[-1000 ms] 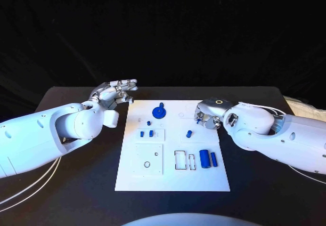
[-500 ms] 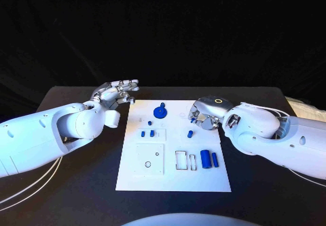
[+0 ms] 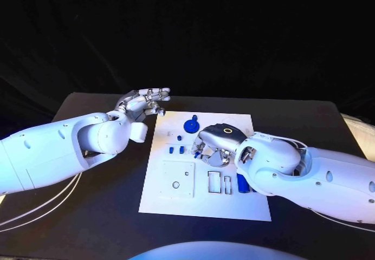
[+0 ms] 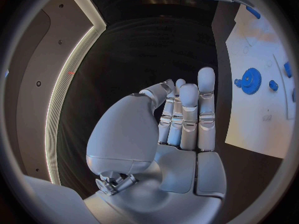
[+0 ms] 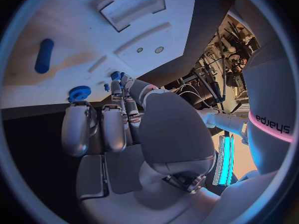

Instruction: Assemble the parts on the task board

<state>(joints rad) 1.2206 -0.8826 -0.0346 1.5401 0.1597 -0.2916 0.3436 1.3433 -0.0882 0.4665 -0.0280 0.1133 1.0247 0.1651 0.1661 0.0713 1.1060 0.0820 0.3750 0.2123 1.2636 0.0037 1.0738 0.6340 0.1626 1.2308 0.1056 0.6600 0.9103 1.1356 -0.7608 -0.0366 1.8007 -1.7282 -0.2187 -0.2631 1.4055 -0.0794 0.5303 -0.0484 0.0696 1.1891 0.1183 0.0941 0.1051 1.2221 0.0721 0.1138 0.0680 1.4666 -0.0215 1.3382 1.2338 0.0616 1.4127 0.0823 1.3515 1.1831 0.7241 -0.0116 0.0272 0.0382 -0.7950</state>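
Since a second ago our right hand [image 3: 212,150] has travelled from the right edge of the task board [image 3: 205,208] in over its middle, while our left hand [image 3: 144,102] stays raised just off the board's far left corner (the head camera has shifted too, so the board itself sits differently in the picture).

We see the right hand low over the board's central part, knuckles up. In the right wrist view its fingers [image 5: 115,127] are curled forward, side by side, with the thumb reaching forward to meet the index fingertip; whether the fingertips pinch a small blue part we cannot tell.

Our left hand [image 4: 181,129] holds nothing: its fingers [image 4: 206,102] stand straight and pressed together, with the thumb bent beside them.

On the white board, the blue gear [image 3: 191,126] lies at the far end, near the left hand. Small blue pegs [image 3: 171,149] stand on the raised block left of centre, beside the right hand. A blue cylinder [image 3: 243,184] lies near the board's right edge, partly behind our right arm, next to the rectangular slots [image 3: 214,182].
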